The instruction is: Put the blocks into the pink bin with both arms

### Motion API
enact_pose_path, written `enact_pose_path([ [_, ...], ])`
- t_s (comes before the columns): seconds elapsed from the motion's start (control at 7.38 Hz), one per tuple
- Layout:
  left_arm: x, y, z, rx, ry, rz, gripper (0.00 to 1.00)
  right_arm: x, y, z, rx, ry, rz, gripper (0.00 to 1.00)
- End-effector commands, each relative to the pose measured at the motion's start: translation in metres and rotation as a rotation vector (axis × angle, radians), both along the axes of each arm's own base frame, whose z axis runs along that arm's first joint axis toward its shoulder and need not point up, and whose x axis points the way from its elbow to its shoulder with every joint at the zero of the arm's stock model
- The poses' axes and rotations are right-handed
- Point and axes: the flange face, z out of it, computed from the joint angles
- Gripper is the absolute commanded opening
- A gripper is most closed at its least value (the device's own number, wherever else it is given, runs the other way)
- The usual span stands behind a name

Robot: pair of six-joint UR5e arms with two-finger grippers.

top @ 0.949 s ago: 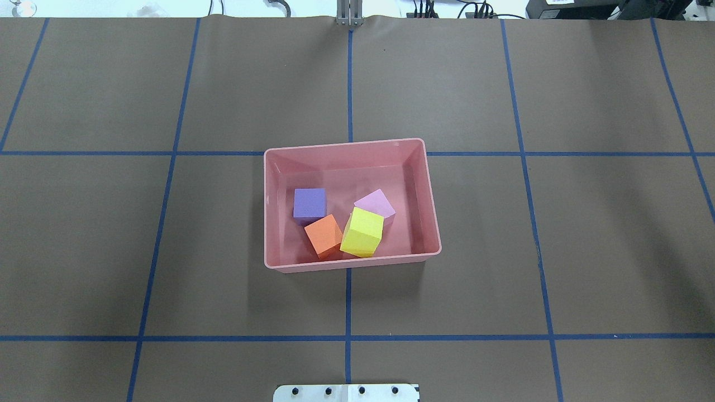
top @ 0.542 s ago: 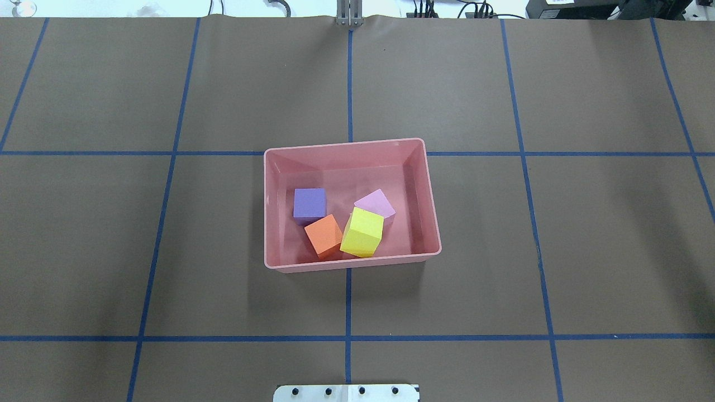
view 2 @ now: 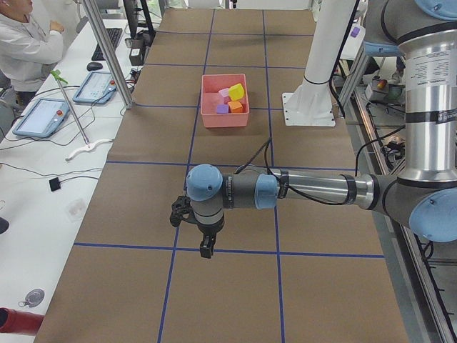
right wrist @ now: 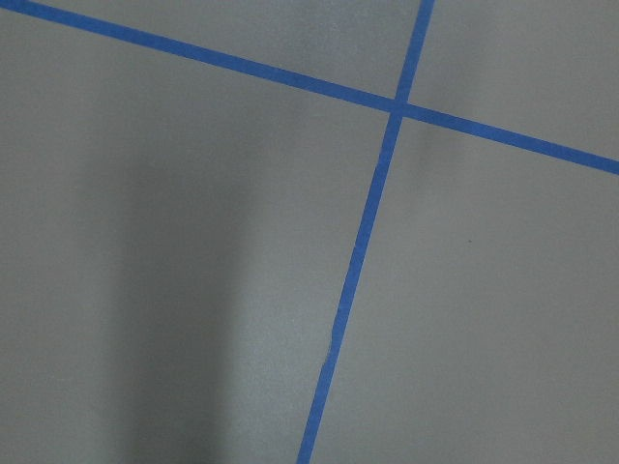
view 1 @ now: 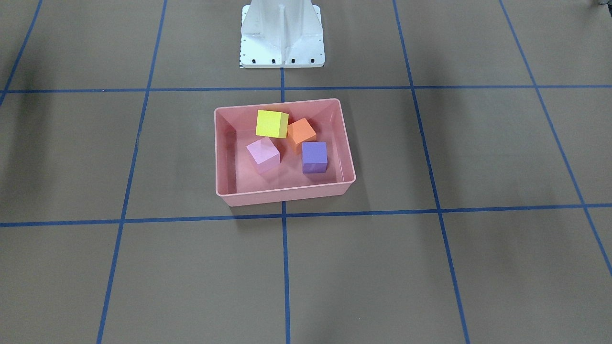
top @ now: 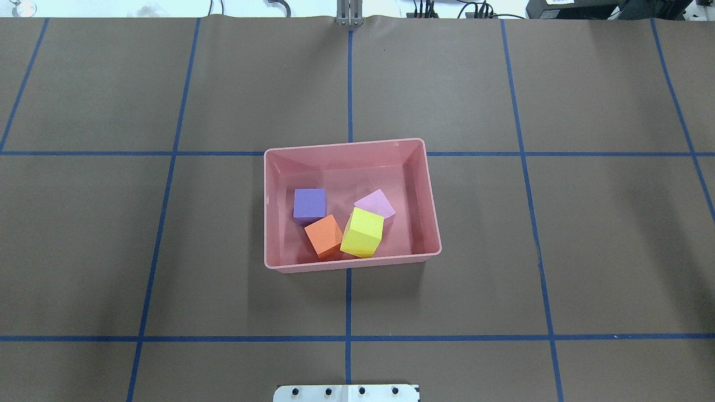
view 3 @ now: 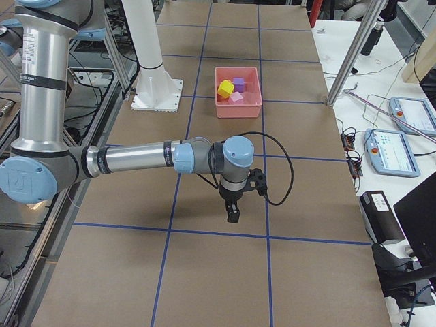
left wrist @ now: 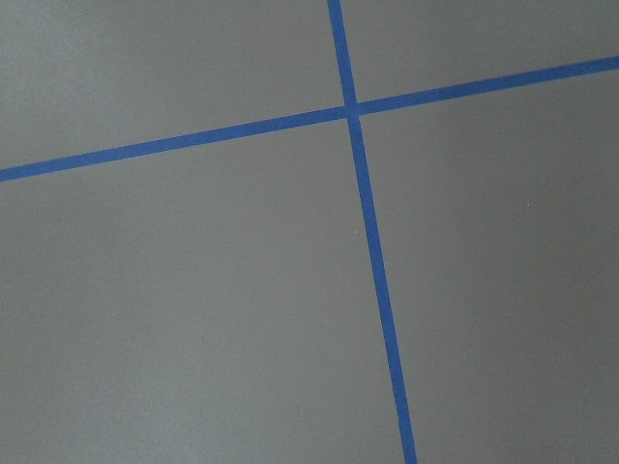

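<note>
The pink bin (top: 434,223) (view 1: 287,196) sits at the table's middle. In it lie the yellow block (top: 362,232) (view 1: 271,123), the orange block (top: 324,235) (view 1: 301,131), the purple block (top: 309,202) (view 1: 314,156) and the light pink block (top: 375,204) (view 1: 263,155). The yellow block leans tilted against its neighbours. My left gripper (view 2: 206,246) hangs over bare table far from the bin, seen only in the exterior left view. My right gripper (view 3: 233,212) hangs likewise far from the bin in the exterior right view. I cannot tell whether either is open or shut. Both wrist views show only table.
Brown paper with blue tape grid lines (top: 348,312) covers the table. The white pedestal (view 1: 282,33) stands behind the bin on the robot's side. An operator (view 2: 25,43) and tablets (view 2: 43,118) are at a side bench.
</note>
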Motion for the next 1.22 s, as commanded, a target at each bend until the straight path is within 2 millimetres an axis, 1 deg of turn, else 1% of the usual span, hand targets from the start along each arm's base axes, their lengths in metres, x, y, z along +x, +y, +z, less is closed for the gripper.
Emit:
enact_pose_path([
  [0.0, -0.001, -0.002, -0.008, 0.018, -0.001, -0.001, 1.0, 0.0, 0.0, 0.001, -0.001, 0.0, 0.0, 1.0],
  [0.14, -0.001, 0.003, -0.022, 0.045, -0.002, -0.003, 1.0, 0.0, 0.0, 0.001, -0.002, 0.0, 0.001, 1.0],
  [0.27, -0.003, 0.004, -0.029, 0.057, -0.002, -0.006, 1.0, 0.0, 0.0, 0.001, -0.002, 0.0, 0.001, 1.0],
  [0.41, -0.003, 0.006, -0.026, 0.051, -0.004, -0.006, 1.0, 0.0, 0.0, 0.001, -0.004, -0.001, 0.001, 1.0],
  [0.81, -0.002, 0.005, -0.026, 0.047, -0.006, -0.009, 1.0, 0.0, 0.0, 0.003, -0.009, -0.001, 0.001, 1.0],
  [1.08, -0.002, 0.005, -0.025, 0.045, -0.006, -0.007, 1.0, 0.0, -0.002, 0.015, -0.03, -0.001, 0.001, 1.0],
])
